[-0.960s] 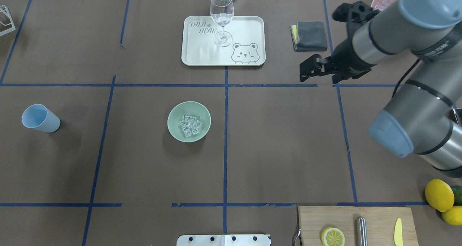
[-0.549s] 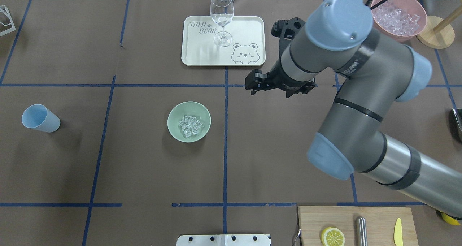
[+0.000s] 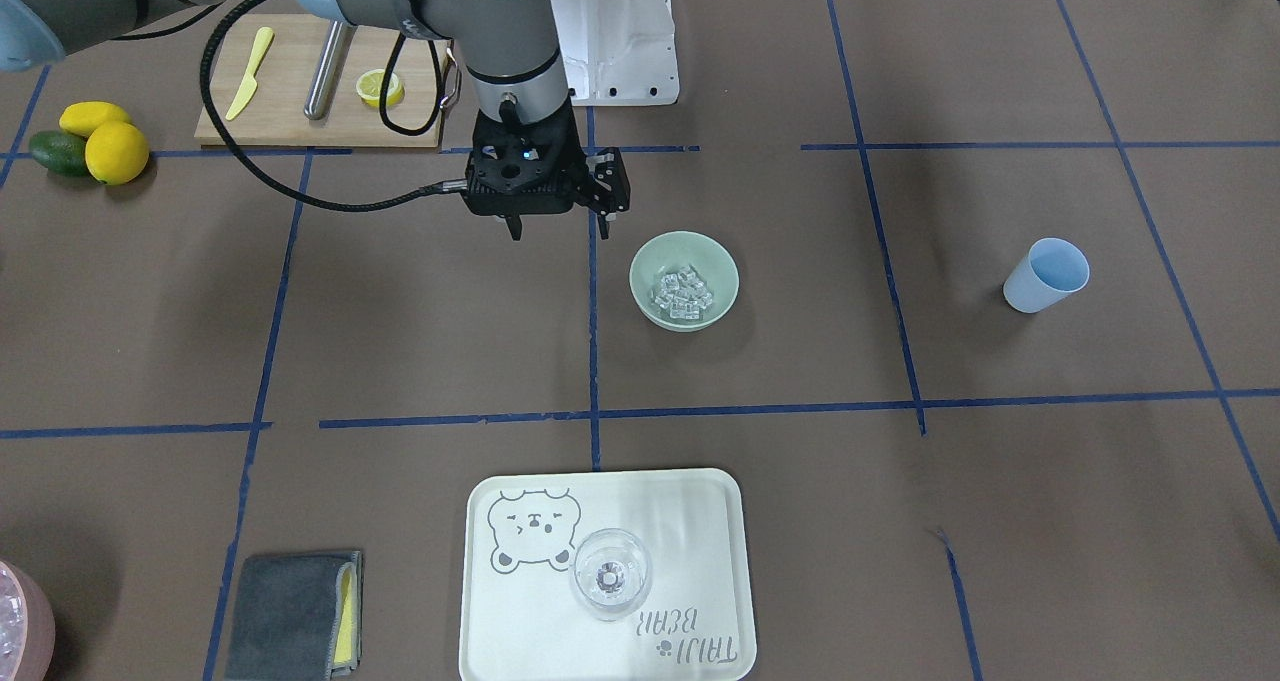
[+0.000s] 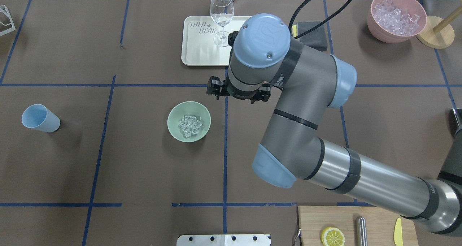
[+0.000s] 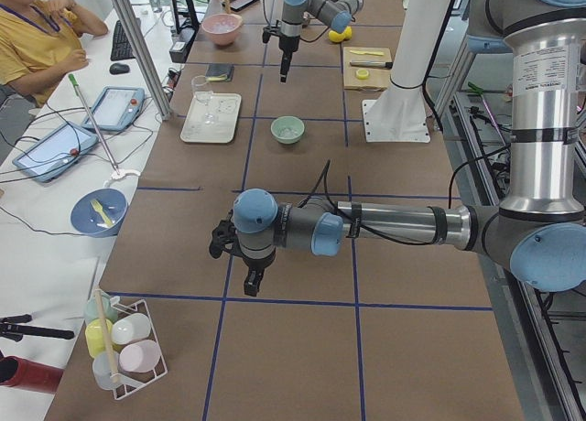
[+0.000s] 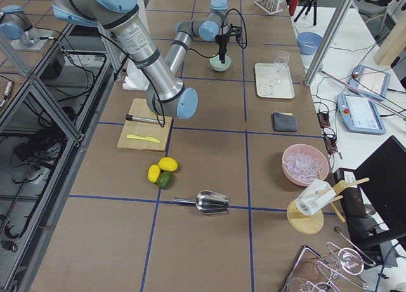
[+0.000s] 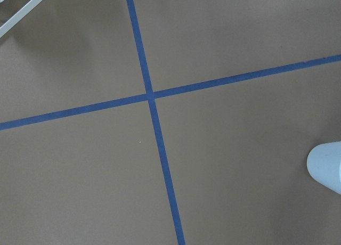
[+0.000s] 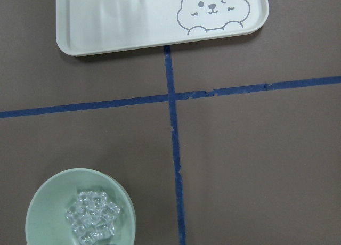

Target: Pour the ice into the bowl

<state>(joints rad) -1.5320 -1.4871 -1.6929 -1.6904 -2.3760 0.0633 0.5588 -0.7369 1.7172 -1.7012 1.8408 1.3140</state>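
The sage-green bowl (image 4: 173, 113) sits near the table's middle with a small heap of clear ice (image 4: 190, 125) inside it. It shows too in the front-facing view, bowl (image 3: 645, 261) and ice (image 3: 683, 294), and at the lower left of the right wrist view, bowl (image 8: 40, 205) and ice (image 8: 91, 222). My right gripper (image 3: 560, 227) hovers above the table just to the bowl's right, apart from it, open and holding nothing. My left gripper (image 5: 249, 276) appears only in the exterior left view, low over the table's left end; it is open.
A blue cup (image 4: 39, 118) stands at the left. At the back are a cream tray (image 4: 202, 54) with a wine glass (image 4: 221, 18) and a pink bowl (image 4: 375, 25) of ice. A cutting board (image 4: 379, 217) with a lemon slice (image 4: 332, 236) lies front right.
My right arm has swung leftward from the table's back right, over the grey cloth, to a spot beside the bowl. Bowl, ice and cup have stayed put.
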